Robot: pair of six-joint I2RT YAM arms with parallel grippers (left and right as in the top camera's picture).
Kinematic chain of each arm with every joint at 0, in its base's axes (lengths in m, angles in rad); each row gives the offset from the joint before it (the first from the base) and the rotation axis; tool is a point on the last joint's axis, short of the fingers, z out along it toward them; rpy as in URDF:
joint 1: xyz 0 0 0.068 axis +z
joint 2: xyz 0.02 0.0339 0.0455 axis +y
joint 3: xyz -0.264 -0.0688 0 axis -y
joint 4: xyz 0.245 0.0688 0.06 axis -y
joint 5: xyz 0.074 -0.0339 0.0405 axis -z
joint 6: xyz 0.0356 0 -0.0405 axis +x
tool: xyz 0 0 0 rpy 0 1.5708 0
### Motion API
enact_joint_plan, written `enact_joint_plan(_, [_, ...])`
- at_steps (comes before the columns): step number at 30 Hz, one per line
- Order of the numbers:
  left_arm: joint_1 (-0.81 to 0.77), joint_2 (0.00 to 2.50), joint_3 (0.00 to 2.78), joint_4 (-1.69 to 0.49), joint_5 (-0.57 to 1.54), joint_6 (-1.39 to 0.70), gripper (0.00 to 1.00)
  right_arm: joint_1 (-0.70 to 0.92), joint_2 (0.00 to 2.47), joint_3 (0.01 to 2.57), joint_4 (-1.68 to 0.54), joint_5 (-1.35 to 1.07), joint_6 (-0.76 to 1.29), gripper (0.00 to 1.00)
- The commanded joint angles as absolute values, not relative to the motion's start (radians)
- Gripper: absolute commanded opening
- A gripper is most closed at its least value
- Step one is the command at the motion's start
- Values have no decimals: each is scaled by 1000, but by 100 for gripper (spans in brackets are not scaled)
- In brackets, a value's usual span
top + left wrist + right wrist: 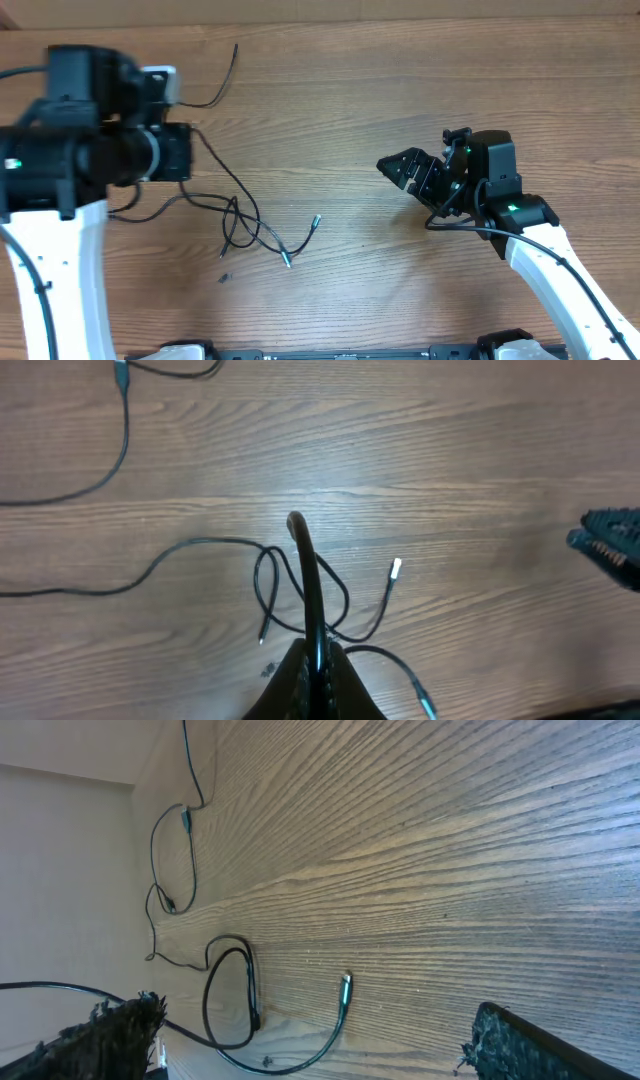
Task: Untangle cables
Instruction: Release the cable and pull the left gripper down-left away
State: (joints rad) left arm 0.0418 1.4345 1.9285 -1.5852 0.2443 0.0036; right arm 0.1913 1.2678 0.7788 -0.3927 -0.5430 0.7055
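Cables lie knotted on the table, lower left-centre of the overhead frame; left gripper pinched closed above them, hold on a strand unclear; right gripper spread wide, empty.

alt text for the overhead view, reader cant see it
A loose tangle of thin black cables lies on a wooden table, left of centre, two plug ends trailing to its right. The left arm reaches over one strand at the table's left side; the right gripper, open, hovers clear of the cables at the right.
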Motion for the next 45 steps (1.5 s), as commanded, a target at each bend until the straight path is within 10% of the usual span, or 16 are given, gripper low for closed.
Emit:
enact_joint_plan(1, [131, 1419, 1932, -1595, 391, 94, 5, 189, 1269, 798, -388, -539, 698, 100])
enact_joint_plan(45, [995, 1419, 1443, -1223, 155, -385, 4, 189, 1269, 798, -403, -539, 698, 100])
